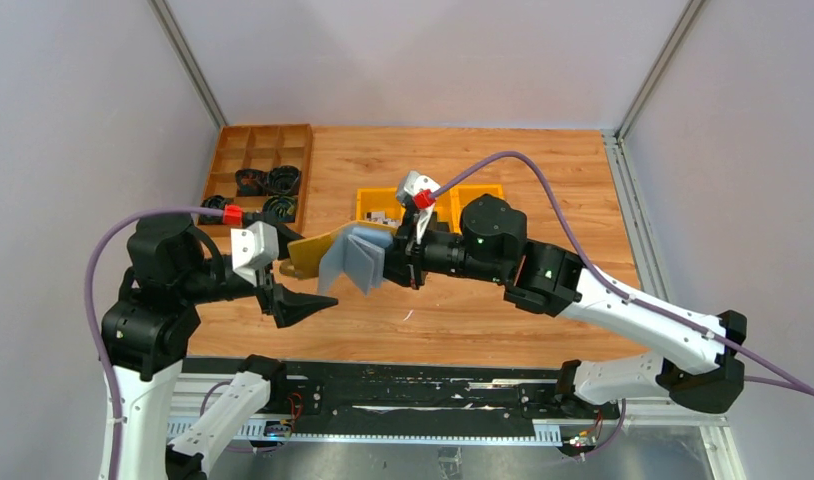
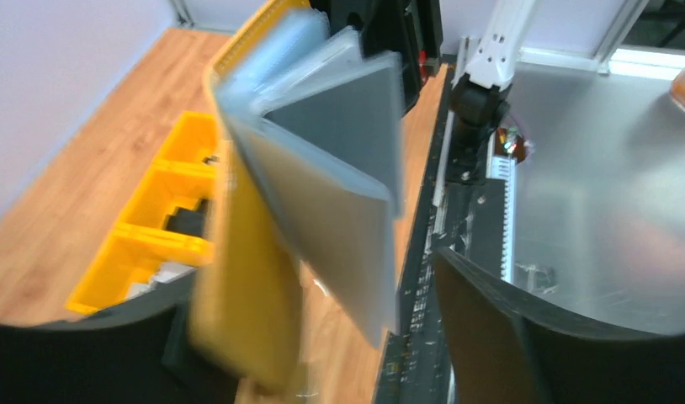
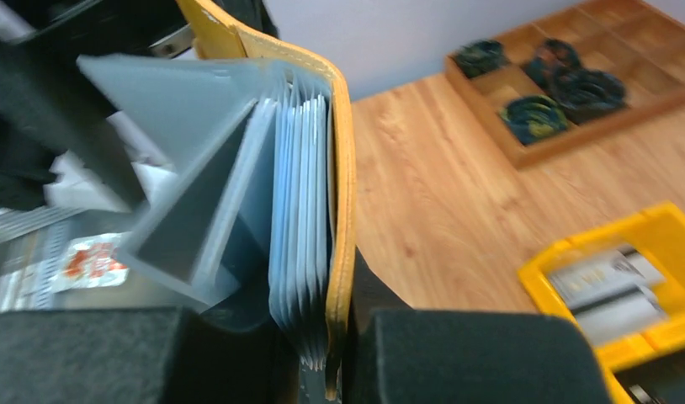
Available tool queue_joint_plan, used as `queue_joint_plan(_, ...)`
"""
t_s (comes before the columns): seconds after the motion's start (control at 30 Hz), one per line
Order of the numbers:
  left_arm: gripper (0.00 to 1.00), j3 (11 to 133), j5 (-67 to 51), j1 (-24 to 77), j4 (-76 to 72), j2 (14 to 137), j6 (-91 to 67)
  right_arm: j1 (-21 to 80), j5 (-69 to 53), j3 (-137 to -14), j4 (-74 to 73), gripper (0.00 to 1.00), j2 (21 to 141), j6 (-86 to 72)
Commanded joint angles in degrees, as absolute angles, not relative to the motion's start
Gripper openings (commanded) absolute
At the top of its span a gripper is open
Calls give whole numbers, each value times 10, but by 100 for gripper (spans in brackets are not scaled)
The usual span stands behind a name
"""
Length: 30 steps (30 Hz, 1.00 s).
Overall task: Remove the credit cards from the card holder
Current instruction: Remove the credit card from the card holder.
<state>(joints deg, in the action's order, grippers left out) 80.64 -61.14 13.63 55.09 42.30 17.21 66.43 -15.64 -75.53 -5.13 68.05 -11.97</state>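
Yellow card holder hangs open midair, grey pleats fanned; credit cards lie in a bin.

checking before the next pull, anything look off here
The card holder hangs in mid-air, pinched at one edge by the right gripper, its grey pleats splayed and yellow cover flopped toward the open left gripper.

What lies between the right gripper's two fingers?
The card holder, its yellow cover and grey pleated pockets fanned open, is gripped between the fingers of the right gripper. The right wrist view shows this best.
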Motion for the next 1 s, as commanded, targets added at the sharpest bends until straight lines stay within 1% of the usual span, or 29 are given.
queue_joint_plan(0.0, 91, 772, -595, 136, 547, 409, 180, 709, 39, -829, -165, 0, 707, -80)
queue_joint_plan(0.03, 97, 764, -594, 136, 542, 408, 177, 727, 84, -849, -188, 0, 719, -71)
queue_joint_plan(0.07, 99, 756, -594, 136, 535, 406, 165, 745, 132, -876, -217, 0, 737, -61)
queue_joint_plan(0.17, 100, 741, -584, 136, 517, 403, 141, 791, 246, -955, -285, 0, 793, -36)
queue_joint_plan(0.23, 100, 726, -551, 136, 481, 391, 114, 805, 274, -976, -301, 0, 809, -28)
queue_joint_plan(0.37, 97, 680, -503, 136, 415, 359, 72, 825, 276, -983, -285, 0, 814, -14)
queue_joint_plan(0.47, 95, 660, -513, 136, 399, 350, 61, 829, 258, -981, -283, 0, 809, -13)
queue_joint_plan(0.6, 82, 671, -533, 136, 430, 353, 110, 829, 237, -947, -250, 0, 775, -11)
queue_joint_plan(0.67, 78, 684, -544, 136, 464, 359, 144, 827, 223, -922, -233, 0, 753, -6)
queue_joint_plan(0.73, 80, 702, -575, 136, 502, 367, 167, 822, 203, -897, -213, 0, 733, -3)
queue_joint_plan(0.83, 82, 709, -605, 136, 514, 371, 168, 815, 184, -888, -209, 0, 716, -5)
queue_joint_plan(0.97, 78, 718, -604, 136, 515, 378, 174, 814, 154, -885, -208, 0, 710, -7)
